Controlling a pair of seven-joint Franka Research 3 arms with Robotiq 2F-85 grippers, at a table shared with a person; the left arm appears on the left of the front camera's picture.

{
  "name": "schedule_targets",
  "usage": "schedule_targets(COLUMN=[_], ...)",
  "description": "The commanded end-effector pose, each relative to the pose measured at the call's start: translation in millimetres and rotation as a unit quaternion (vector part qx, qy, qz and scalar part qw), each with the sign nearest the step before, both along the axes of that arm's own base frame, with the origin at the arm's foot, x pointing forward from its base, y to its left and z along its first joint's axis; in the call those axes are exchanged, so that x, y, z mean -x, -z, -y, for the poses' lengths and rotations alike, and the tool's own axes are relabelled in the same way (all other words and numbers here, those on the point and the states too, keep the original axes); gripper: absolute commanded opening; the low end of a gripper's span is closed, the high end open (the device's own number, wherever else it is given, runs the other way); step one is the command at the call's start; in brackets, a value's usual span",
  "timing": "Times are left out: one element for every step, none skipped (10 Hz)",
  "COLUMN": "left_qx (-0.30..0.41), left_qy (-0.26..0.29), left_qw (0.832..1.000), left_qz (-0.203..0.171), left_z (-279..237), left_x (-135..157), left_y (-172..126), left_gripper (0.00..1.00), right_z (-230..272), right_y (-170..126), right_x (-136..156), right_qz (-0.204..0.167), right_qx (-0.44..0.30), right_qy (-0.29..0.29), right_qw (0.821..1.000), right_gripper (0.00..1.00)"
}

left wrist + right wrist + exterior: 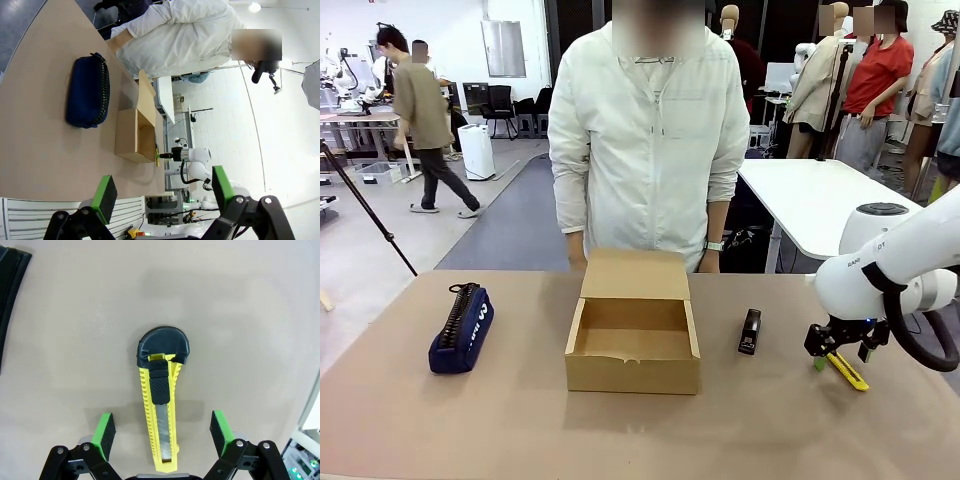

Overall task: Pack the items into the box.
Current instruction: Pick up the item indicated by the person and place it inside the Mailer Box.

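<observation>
The open brown box [632,375] sits mid-table with its flap lid raised toward the person; it looks empty. A navy pouch [462,328] lies to its left, and a black stapler [750,331] lies just right of it. Farther right, my right gripper [840,362] hovers low over a yellow utility knife [850,373]. In the right wrist view the knife [160,410] lies on the table between the open green pads [105,432], untouched. My left gripper [162,192] is open and empty, held well back from the pouch [87,92] and the box [127,137].
A person in a white jacket [650,130] stands at the far edge right behind the box. A black object's edge [10,290] shows at the top left of the right wrist view. Bare tabletop [500,430] stretches along the near side.
</observation>
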State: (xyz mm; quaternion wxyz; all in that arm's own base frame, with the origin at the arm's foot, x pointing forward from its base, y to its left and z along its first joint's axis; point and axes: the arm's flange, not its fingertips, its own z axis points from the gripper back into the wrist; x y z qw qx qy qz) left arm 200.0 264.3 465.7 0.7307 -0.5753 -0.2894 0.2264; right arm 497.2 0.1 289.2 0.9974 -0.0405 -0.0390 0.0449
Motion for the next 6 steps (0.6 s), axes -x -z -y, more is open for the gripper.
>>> schedule_targets(left_qx=[0.005, 0.005, 0.005, 0.005, 0.005, 0.005], left_qy=[0.0, 0.0, 0.0, 0.0, 0.0, 0.0], left_qw=[1.0, 1.0, 1.0, 1.0, 1.0, 1.0], left_qz=[0.014, 0.014, 0.014, 0.014, 0.014, 0.014], left_z=[-1.0, -1.0, -1.0, -1.0, -1.0, -1.0], left_x=[1.0, 1.0, 1.0, 1.0, 1.0, 1.0], left_y=[-1.1, -1.1, -1.1, -1.1, -1.1, -1.1], left_gripper=[1.0, 1.0, 1.0, 1.0, 1.0, 1.0], right_z=[-3.6, -3.5, -2.8, -2.8, -2.1, -2.4], right_y=[-3.5, -3.4, -4.8, -6.4, -6.9, -6.5], right_x=[5.8, 6.1, 5.8, 6.4, 6.0, 5.8], right_qz=[0.013, 0.009, 0.008, 0.007, 0.007, 0.005], right_qx=[-0.006, -0.006, -0.005, -0.011, -0.015, -0.019], right_qy=[0.012, 0.014, 0.017, 0.02, 0.024, 0.031], right_qw=[1.0, 1.0, 1.0, 1.0, 1.0, 0.999], right_gripper=[1.0, 1.0, 1.0, 0.44, 0.0, 0.0])
